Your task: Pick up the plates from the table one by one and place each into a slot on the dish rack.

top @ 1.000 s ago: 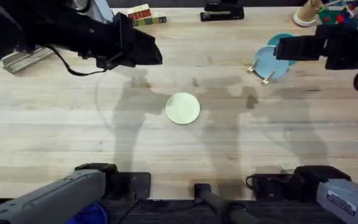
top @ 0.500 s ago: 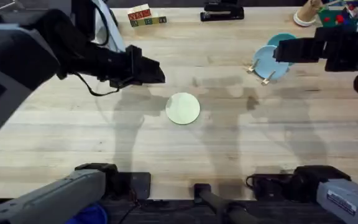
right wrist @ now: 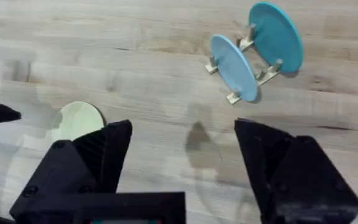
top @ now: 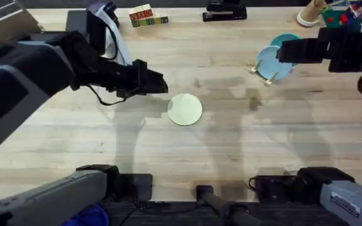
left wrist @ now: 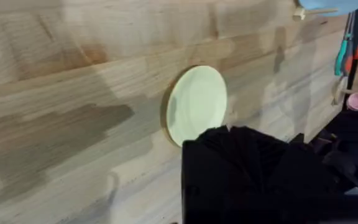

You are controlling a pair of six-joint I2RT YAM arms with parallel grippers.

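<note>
Cream plate (top: 185, 109) lies flat near the middle of the table (top: 55, 150); we see the left gripper (top: 158, 83) just beside its far-left edge, fingers closed; the right gripper (right wrist: 182, 158) hangs with fingers spread and empty; the light blue plate (right wrist: 234, 67) and teal plate (right wrist: 276, 37) stand on edge in the rack (right wrist: 253, 59) at the far right; lettering on the blocks (top: 147, 15) is unreadable.
</note>
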